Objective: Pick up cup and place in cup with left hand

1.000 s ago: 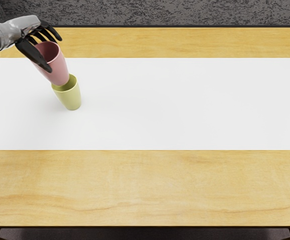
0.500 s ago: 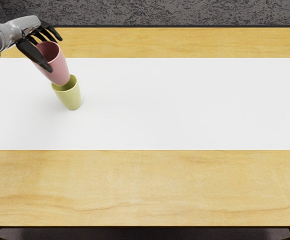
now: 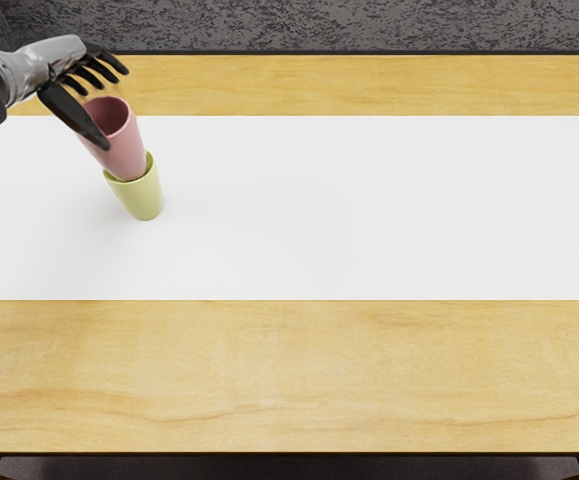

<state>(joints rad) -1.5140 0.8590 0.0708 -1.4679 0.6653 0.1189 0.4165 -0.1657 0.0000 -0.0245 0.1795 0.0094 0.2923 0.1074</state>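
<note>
The left hand (image 3: 57,62), black-fingered with a grey metallic back, reaches in at the upper left of the frame, its fingers loosely spread and parted from the thumb, with no firm grip on anything. The thumb crosses the near left side of a smooth, tapered pink cup (image 3: 123,150); whether it touches cannot be told. The pink cup's base sits inside the mouth of a tapered pale yellow-green cup (image 3: 141,196), which stands on a white band (image 3: 369,210) crossing the light wooden surface (image 3: 299,370).
</note>
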